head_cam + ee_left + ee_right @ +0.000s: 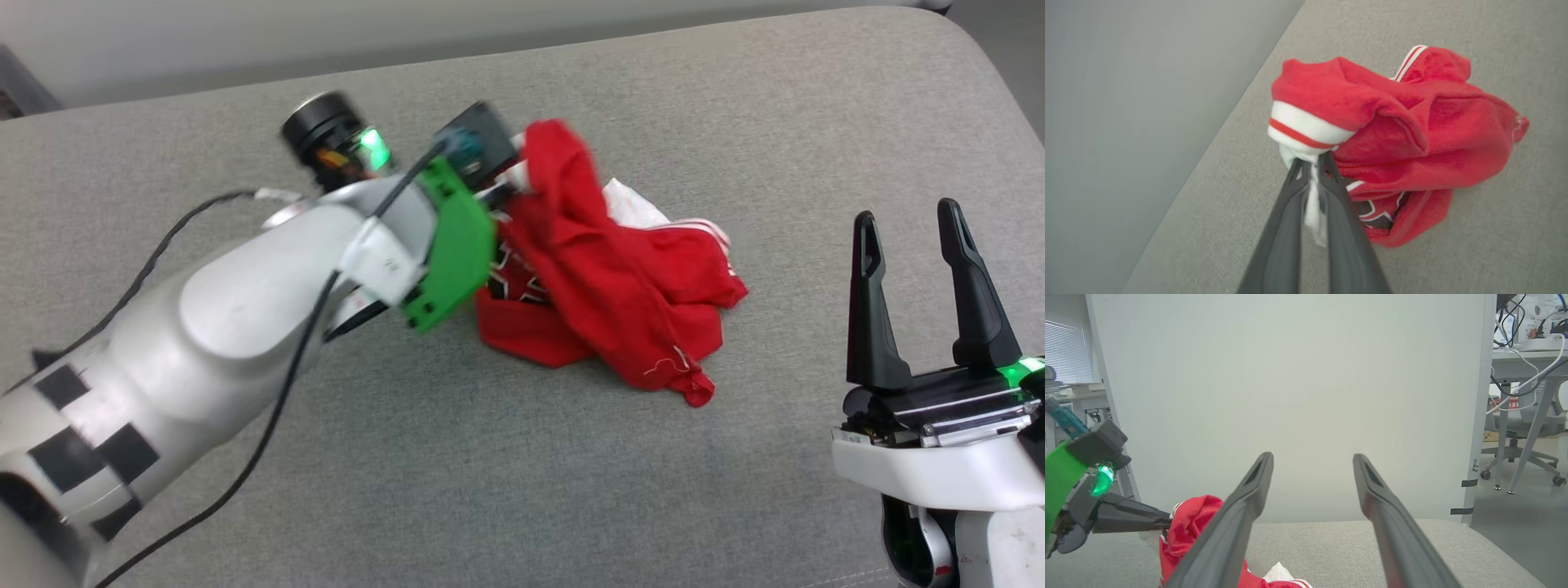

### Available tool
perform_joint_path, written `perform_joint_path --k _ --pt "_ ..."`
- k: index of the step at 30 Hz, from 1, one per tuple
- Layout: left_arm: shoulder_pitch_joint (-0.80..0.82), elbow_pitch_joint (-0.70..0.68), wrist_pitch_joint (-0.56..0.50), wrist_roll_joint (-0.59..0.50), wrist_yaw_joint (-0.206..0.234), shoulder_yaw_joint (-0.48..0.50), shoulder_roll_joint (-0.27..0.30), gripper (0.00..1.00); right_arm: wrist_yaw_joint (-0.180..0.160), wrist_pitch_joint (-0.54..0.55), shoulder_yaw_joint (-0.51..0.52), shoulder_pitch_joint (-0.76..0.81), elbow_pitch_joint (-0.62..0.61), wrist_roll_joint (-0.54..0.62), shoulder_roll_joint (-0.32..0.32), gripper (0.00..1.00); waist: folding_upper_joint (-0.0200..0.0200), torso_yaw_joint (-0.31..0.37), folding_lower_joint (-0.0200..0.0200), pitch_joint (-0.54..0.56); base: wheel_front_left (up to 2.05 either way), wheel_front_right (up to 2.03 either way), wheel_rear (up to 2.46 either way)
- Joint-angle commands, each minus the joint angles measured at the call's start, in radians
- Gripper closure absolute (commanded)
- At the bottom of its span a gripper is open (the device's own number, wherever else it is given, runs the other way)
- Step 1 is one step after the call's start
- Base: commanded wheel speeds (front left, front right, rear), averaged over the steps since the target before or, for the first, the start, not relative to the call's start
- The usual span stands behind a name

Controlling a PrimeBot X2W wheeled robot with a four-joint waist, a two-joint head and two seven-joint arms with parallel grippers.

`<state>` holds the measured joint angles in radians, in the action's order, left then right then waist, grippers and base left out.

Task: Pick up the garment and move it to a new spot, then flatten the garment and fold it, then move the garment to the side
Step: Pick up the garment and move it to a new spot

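The left tool [1310, 161] is pinched tight on a white striped cuff of the garment [620, 278], a soft, light, floppy heap crumpled on the grey cushion [490, 457]; the right tool [906, 216] hangs wide and empty, well apart; I'd take it by hems or shoulders, since bunched cloth will likely slump.

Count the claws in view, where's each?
2. Left claw is shut on white fabric at the garment's edge, upper middle of the head view. Right claw stands open at that view's lower right, apart from the garment.
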<state>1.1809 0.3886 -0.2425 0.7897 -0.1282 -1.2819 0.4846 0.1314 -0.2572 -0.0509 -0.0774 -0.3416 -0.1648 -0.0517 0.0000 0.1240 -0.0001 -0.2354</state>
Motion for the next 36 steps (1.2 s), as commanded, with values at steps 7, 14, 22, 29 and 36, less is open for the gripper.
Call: perform_joint_path --k 7,14,22,29,36 --pt "-0.175 0.115 0.095 0.038 0.017 0.005 0.128 1.0 -0.001 -0.005 0.001 0.007 0.001 0.006 0.001 0.0 0.0 -0.038 0.0001 -0.016 0.0 0.0 0.0" --pt "-0.315 0.194 0.146 0.104 0.048 0.017 0.196 1.0 -0.001 -0.005 -0.005 0.003 0.008 0.013 0.001 0.0 0.0 -0.054 0.0001 -0.026 0.0 0.0 0.0" --pt "-0.39 0.227 0.226 0.138 0.112 0.044 0.183 0.0 -0.001 -0.005 -0.011 0.016 0.026 0.021 0.001 0.0 0.0 -0.071 0.0001 -0.005 0.0 0.0 0.0" --pt "-0.442 0.193 0.409 0.136 0.238 0.105 0.161 0.0 -0.001 -0.005 -0.013 0.052 0.053 0.025 0.001 0.0 0.0 -0.088 0.0001 0.073 0.0 0.0 0.0" --pt "-0.535 0.069 0.495 0.11 0.396 0.166 0.164 0.0 -0.001 -0.005 -0.002 0.107 0.067 0.038 0.001 0.0 0.0 -0.115 0.0001 0.149 0.0 0.0 0.0"
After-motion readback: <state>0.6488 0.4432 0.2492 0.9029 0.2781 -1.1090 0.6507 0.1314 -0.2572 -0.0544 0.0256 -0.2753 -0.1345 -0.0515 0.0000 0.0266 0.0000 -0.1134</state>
